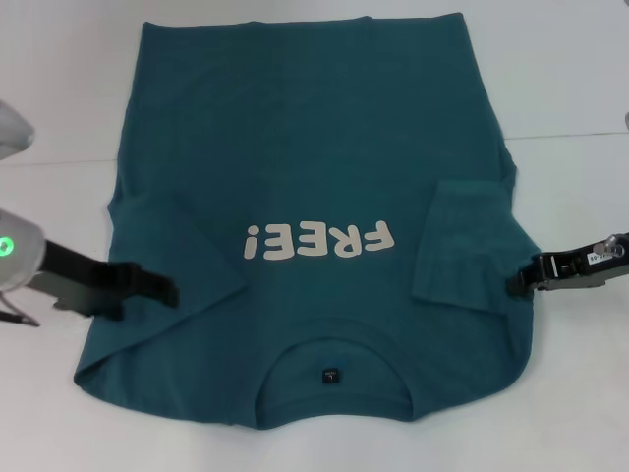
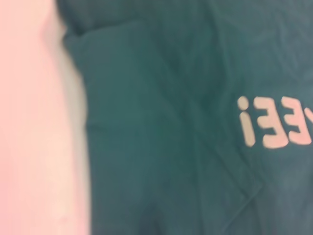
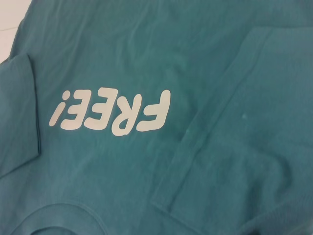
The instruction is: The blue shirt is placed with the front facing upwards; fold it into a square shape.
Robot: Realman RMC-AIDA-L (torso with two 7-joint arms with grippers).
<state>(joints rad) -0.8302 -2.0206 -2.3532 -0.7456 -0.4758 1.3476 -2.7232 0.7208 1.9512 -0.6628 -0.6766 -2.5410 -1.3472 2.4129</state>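
Blue shirt (image 1: 314,147): lying flat on the white counter (image 1: 570,69), front up, collar toward the robot, both sleeves lying folded in over the chest beside the white "FREE!" lettering (image 1: 319,240).
Left tool (image 1: 162,290): reaching in low from the left, its dark tip sitting over the folded left sleeve; how far it is opening, I cannot tell.
Right tool (image 1: 518,281): at the shirt's right edge, just beside the folded right sleeve; grip impossible to make out.

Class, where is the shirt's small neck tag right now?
In the head view, the neck tag sits inside the collar at the blue shirt's near edge, below the lettering.
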